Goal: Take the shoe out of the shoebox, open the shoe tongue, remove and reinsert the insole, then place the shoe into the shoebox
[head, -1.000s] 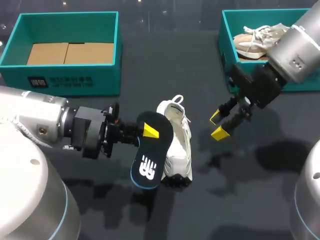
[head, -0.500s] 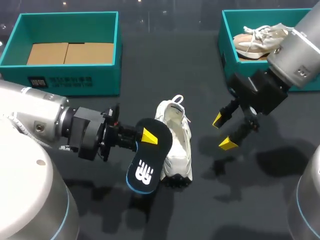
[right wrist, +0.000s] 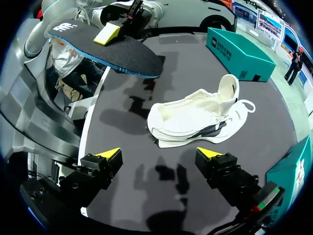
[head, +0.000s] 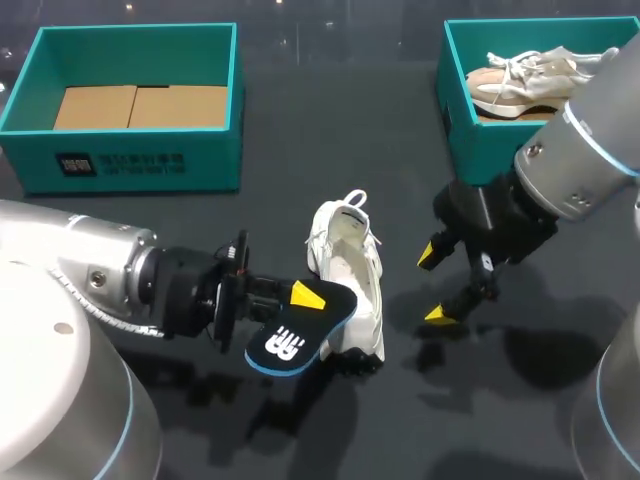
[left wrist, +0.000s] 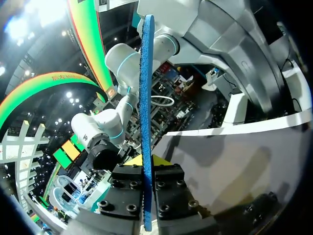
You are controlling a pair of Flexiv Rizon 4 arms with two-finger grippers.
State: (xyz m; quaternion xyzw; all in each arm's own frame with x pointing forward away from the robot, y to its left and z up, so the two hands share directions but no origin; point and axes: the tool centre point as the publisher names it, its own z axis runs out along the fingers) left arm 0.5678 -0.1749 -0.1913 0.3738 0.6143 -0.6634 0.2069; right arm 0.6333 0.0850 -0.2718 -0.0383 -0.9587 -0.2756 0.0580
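Black tabletop, left tool pinching insole edge near shoe

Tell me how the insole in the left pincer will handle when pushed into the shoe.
The insole looks thin edge-on, so it probably bends under a push. Held near one end by the left pincer, it juts out with little sag: likely light, springy rather than limp.

Head view: light is even and comes from overhead. The table is dark and matt, with a few small glints at the upper left. Soft, overlapping shadows lie below the insole and to the lower right of the right gripper. The white shoe reads bright. Left wrist view: lamp glare at the upper left.
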